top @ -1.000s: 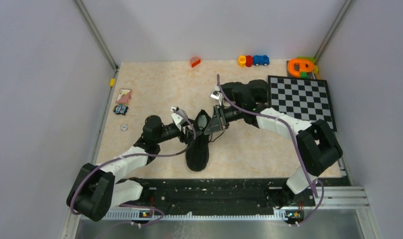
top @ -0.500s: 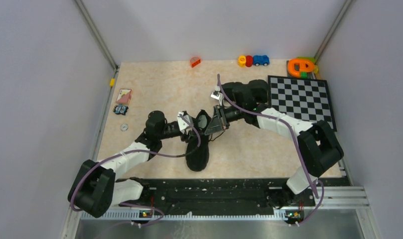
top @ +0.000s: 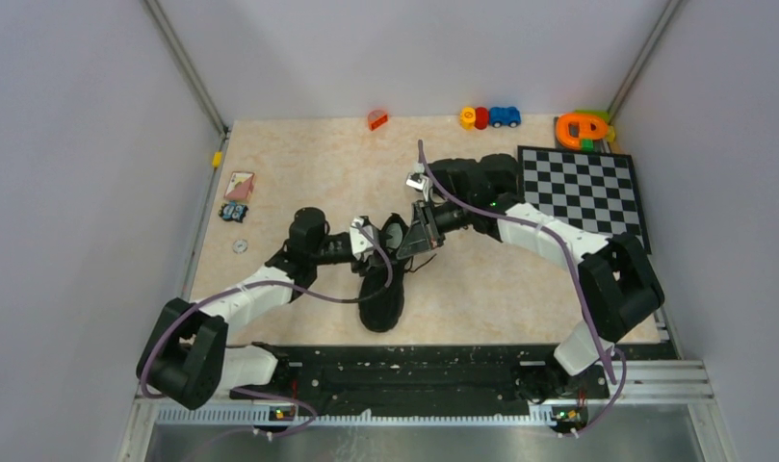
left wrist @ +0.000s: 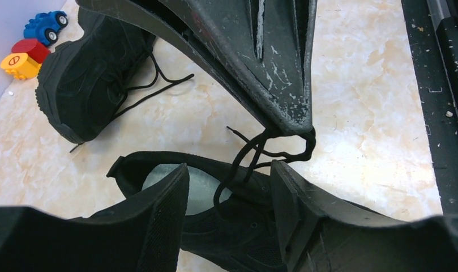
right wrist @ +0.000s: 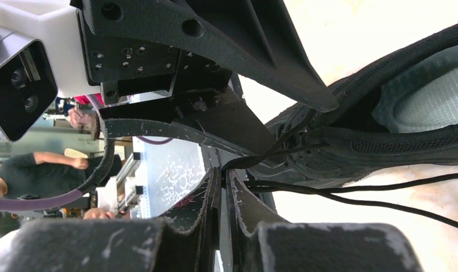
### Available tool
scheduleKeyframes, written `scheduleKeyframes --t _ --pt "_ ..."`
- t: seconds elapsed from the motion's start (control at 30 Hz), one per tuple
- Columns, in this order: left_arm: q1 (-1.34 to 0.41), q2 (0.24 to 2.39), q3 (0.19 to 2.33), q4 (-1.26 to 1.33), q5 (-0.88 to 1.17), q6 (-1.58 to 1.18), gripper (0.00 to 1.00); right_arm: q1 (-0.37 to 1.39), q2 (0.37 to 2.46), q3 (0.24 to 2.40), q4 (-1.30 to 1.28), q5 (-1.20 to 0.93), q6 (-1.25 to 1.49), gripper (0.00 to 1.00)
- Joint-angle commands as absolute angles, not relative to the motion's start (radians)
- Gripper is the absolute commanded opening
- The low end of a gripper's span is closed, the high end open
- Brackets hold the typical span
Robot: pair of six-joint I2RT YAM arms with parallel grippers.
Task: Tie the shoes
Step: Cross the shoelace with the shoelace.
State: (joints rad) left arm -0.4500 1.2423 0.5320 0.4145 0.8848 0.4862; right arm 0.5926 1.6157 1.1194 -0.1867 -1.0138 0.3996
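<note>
Black shoe (top: 382,284) lies on the marbled surface (top: 298,173), well left of the checkerboard (top: 583,192); its mate (left wrist: 93,73) sits just left of that board. Over the shoe, the right tool (right wrist: 222,174) is pinched narrow on a lace (left wrist: 250,152) drawn up from it. The left tool (left wrist: 229,168) stands wide, its fingers (left wrist: 170,198) either side of the shoe's collar.

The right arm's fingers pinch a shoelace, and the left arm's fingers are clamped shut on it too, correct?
No: the left fingers stand open, not gripping it, as the left wrist view shows. The right fingers do pinch the shoelace.
</note>
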Motion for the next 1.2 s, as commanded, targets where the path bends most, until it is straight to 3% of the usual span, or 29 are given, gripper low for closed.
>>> scheduleKeyframes --t 0.0,0.1,0.27,0.33,0.43,0.57,0.73,0.8,0.87,0.97,1.07,1.17 --pt "-0.461 1.271 0.598 0.407 0.924 0.525 0.58 0.587 1.571 1.179 -0.187 -1.050 0.380 0.08" --pt "-0.467 1.304 0.632 0.369 0.925 0.548 0.53 0.588 1.568 1.178 -0.187 -1.054 0.380 0.08" --pt "-0.482 1.322 0.650 0.349 0.927 0.543 0.10 0.588 1.548 1.124 -0.119 -1.066 0.425 0.14" --pt "-0.483 1.316 0.650 0.340 0.920 0.538 0.00 0.585 1.521 1.065 -0.005 -1.082 0.501 0.19" --pt "-0.484 1.304 0.648 0.339 0.916 0.510 0.00 0.586 1.466 0.945 0.267 -1.086 0.673 0.28" --pt "-0.485 1.288 0.635 0.375 0.858 0.438 0.00 0.586 1.451 0.869 0.597 -1.106 0.883 0.29" --pt "-0.484 1.272 0.622 0.417 0.810 0.354 0.00 0.581 1.440 0.880 0.823 -1.118 1.083 0.30" --pt "-0.485 1.263 0.612 0.447 0.777 0.309 0.00 0.559 1.407 0.926 0.729 -1.104 1.031 0.30" --pt "-0.484 1.257 0.608 0.484 0.725 0.248 0.00 0.536 1.350 0.987 0.447 -1.032 0.826 0.32" --pt "-0.485 1.252 0.627 0.508 0.670 0.157 0.00 0.529 1.282 1.028 0.097 -0.864 0.498 0.41" --pt "-0.490 1.246 0.651 0.511 0.638 0.085 0.00 0.529 1.249 0.960 -0.026 -0.744 0.330 0.43" --pt "-0.499 1.238 0.673 0.481 0.617 0.062 0.00 0.529 1.219 0.845 0.007 -0.646 0.270 0.43"
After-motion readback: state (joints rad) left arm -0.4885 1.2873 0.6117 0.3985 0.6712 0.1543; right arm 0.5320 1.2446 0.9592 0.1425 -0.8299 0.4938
